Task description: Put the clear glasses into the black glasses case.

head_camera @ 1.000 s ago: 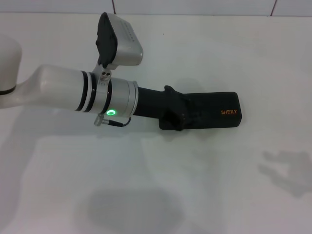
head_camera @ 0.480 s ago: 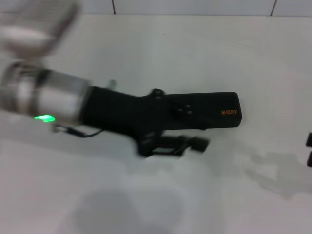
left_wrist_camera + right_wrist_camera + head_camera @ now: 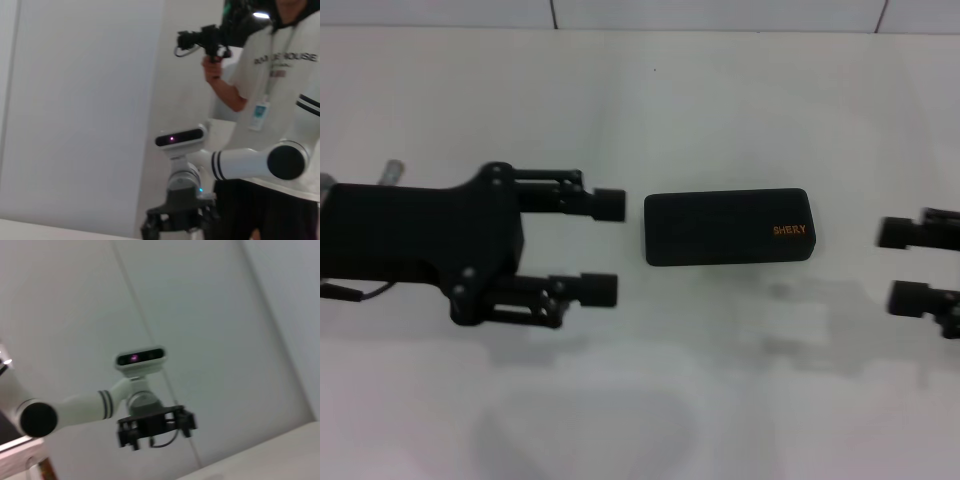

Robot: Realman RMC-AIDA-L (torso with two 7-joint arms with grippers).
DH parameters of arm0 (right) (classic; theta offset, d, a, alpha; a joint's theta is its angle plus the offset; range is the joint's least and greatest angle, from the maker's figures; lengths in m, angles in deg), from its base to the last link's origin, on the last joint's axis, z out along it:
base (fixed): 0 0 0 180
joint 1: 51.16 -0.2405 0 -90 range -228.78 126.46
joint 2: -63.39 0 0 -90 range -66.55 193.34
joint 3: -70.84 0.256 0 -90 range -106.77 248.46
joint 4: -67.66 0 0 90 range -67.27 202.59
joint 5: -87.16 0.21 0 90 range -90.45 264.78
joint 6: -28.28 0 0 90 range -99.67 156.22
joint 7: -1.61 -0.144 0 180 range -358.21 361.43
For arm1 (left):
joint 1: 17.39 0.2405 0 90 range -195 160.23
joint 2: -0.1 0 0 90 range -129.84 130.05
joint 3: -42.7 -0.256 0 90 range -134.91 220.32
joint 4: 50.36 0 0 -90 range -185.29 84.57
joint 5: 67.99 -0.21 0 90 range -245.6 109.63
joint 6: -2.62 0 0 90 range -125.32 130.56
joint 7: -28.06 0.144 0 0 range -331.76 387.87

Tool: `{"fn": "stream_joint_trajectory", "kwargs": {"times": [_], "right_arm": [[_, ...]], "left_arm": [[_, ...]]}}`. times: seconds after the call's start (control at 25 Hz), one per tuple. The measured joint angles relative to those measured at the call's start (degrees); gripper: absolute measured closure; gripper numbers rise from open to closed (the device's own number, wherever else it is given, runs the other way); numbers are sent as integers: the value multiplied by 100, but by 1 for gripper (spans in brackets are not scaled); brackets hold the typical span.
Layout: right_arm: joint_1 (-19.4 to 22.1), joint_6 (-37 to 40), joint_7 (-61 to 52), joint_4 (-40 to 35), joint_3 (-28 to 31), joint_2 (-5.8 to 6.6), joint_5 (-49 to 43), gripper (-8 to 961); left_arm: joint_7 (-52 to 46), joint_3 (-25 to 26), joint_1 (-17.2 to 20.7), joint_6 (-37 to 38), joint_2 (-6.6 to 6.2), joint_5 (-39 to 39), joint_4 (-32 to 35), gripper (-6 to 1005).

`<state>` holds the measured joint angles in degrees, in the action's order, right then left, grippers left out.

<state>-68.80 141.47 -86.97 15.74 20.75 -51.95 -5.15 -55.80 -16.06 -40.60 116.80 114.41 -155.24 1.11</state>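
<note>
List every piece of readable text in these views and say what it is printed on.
"SHERY", orange letters on the lid of the closed black glasses case.
"HOUSE", on the white shirt of the person in the left wrist view; the rest of that print is too blurred to read.

The black glasses case (image 3: pixel 727 227) has a matt, faintly grainy black shell with small orange lettering printed near one end, and it lies on a smooth white tabletop (image 3: pixel 720 400) with a soft sheen. The left end effector (image 3: pixel 605 247) looks like matt black plastic, its fingertips (image 3: pixel 609 204) dull and rubbery.
</note>
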Motion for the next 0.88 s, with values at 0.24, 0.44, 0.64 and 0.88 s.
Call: {"fn": "stream_joint_trajectory", "kwargs": {"times": [0.24,0.44,0.64,0.88], "right_arm": [[-449,-232,93,25,-703,-62,113,256],[-594,-529,274,16,-1358,-68,500,253],[-680,-651,325,27,-1557,-74,635,252],[-691,-639,369,32,-1594,-67,715,250]], "left_arm": [[124,172,69,-8,-6,-53,-56,305],[366,175,145,-36,21,-72,-65,290],[516,178,221,-50,41,-73,-89,290],[663,266,228,-39,56,-21,-272,290]]}}
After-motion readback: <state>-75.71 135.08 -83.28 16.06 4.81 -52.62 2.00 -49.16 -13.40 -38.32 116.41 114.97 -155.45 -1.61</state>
